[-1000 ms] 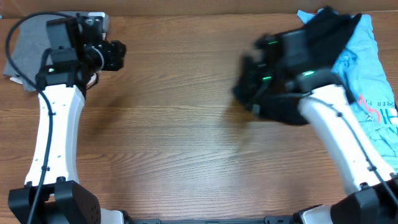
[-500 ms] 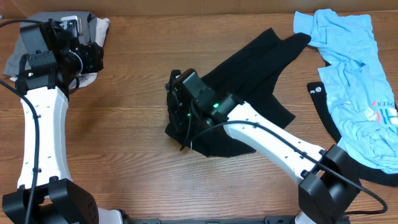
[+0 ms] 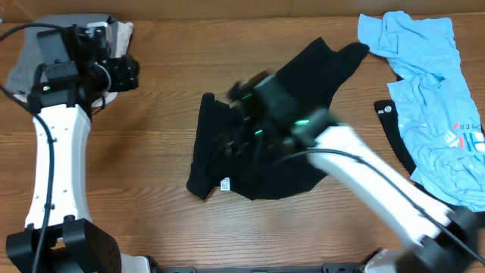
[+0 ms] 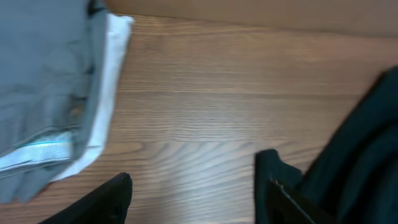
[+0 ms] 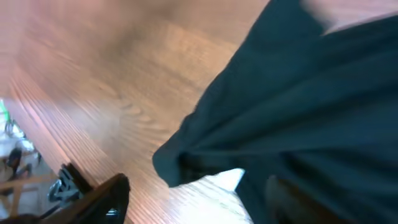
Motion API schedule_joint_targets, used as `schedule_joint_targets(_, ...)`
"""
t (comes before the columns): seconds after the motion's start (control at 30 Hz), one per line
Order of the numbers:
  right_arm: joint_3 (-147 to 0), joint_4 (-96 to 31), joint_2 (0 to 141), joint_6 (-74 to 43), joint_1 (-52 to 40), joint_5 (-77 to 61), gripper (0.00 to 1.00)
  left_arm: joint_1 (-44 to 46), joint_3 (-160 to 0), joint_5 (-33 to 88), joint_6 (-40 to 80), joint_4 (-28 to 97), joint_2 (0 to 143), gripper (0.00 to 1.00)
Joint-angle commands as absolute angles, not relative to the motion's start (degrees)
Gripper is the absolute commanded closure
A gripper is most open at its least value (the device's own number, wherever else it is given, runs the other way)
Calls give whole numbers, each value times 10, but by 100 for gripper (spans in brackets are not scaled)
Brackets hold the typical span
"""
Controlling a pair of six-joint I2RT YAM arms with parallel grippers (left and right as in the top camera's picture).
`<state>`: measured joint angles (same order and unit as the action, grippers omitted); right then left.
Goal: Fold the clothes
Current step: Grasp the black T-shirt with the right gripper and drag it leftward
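Black T-shirt (image 3: 265, 178) newly dropped, crumpled, in the middle of the bench (image 3: 151, 197), the right hand (image 5: 196, 196) just sprung apart and empty above it (clamped a second ago), the left hand (image 4: 193, 193) likewise apart over by the grey stack (image 4: 43, 81): delivery done, flattening probably next.

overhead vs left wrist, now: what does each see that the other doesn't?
Overhead only: the light-blue shirt, the white tag on the black T-shirt, and the right arm above it. Both: the left gripper open over the bare table, nothing held; also the grey garment on off-white cloth, the table, and a dark cloth edge at the wrist view's right, likely that black T-shirt.
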<state>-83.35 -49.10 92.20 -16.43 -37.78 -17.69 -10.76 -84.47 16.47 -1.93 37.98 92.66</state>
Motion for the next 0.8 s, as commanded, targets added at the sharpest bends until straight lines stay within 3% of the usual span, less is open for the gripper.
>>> schedule_joint_targets(0.0, -845, -507, 856, -145, -318, -176, 21, -70, -860, 166, -33, 381, 942, 28)
schedule_joint_targets(0.4, -844, -564, 852, -131, -211, -75, 13, 69, -860, 154, -34, 286, 1112, 27)
schedule_joint_targets(0.77, -843, -576, 852, -131, -165, -70, 13, 94, -860, 94, -30, 237, 1211, 27)
